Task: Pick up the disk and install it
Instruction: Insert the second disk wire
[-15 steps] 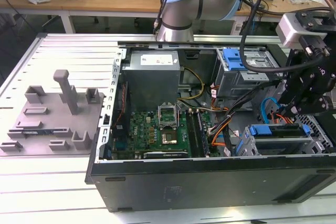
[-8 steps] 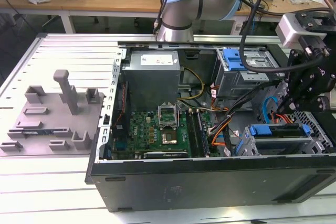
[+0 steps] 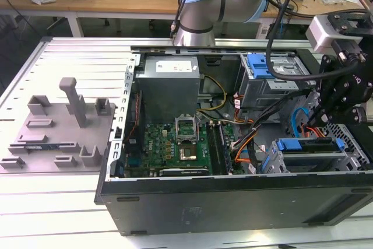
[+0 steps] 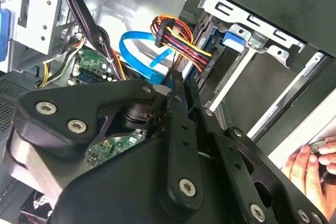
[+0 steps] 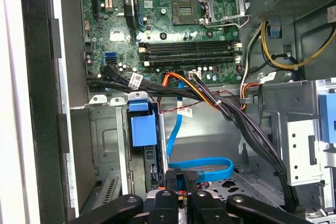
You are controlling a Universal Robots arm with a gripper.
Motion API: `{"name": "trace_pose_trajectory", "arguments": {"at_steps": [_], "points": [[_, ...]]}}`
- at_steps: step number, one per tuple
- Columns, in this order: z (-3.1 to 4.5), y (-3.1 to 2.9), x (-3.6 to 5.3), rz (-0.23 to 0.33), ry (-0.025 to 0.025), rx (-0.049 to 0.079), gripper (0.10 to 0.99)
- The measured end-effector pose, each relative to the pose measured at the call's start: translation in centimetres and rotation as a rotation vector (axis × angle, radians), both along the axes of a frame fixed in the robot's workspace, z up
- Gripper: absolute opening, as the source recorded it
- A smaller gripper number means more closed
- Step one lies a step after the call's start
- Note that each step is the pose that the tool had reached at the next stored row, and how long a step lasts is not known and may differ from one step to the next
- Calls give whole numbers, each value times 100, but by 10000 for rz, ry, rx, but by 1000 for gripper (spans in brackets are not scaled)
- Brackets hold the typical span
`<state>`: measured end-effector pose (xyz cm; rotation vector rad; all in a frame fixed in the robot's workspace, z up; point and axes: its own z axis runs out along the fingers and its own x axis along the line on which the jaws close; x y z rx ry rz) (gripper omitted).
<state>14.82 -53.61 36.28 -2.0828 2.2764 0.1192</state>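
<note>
The open computer case [image 3: 175,199] lies on the table. In its drive cage [image 3: 349,155], at the exterior view's right, the disk [image 3: 306,145] sits edge-on with its blue rail on top. My gripper [image 3: 329,112] hangs just above and behind that cage, inside the case. In the first wrist view my gripper [image 5: 182,174] has its black fingers close together with a cable between them, beside a blue plastic part [image 5: 143,128] in the cage slot. In the second wrist view my gripper [image 4: 176,82] points at the blue data cable [image 4: 137,51] and coloured power wires [image 4: 178,38].
The motherboard [image 3: 175,144] and grey power supply [image 3: 169,86] fill the case's middle. A second cage with a blue part [image 3: 262,65] stands at the back. A grey fixture [image 3: 58,126] sits on the table at the exterior view's left. A person's hand [image 4: 310,163] rests beside the case.
</note>
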Motion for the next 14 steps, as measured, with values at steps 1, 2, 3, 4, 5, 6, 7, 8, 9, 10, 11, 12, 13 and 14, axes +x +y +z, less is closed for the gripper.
{"name": "trace_pose_trajectory", "arguments": {"at_steps": [1,2,3,4,5,6,7,8,9,10,11,12,13,14], "points": [[0,0,-2,-2,0,1,165],[0,0,-3,5,0,1,165],[-1,0,-4,25,0,-4,165],[-1,0,-4,43,1,-14,165],[0,-1,-4,58,0,-26,165],[0,-4,-4,83,0,-29,165],[-1,-7,-4,106,1,-29,165],[-1,-8,-4,151,1,-30,165],[-1,-11,-4,235,1,-34,165],[-1,-13,-4,333,0,-39,165],[-2,-17,-4,470,0,-48,165],[-2,-21,-5,526,0,-60,165],[-2,-25,-5,585,1,-87,165],[-3,-32,-5,649,2,-151,165]]}}
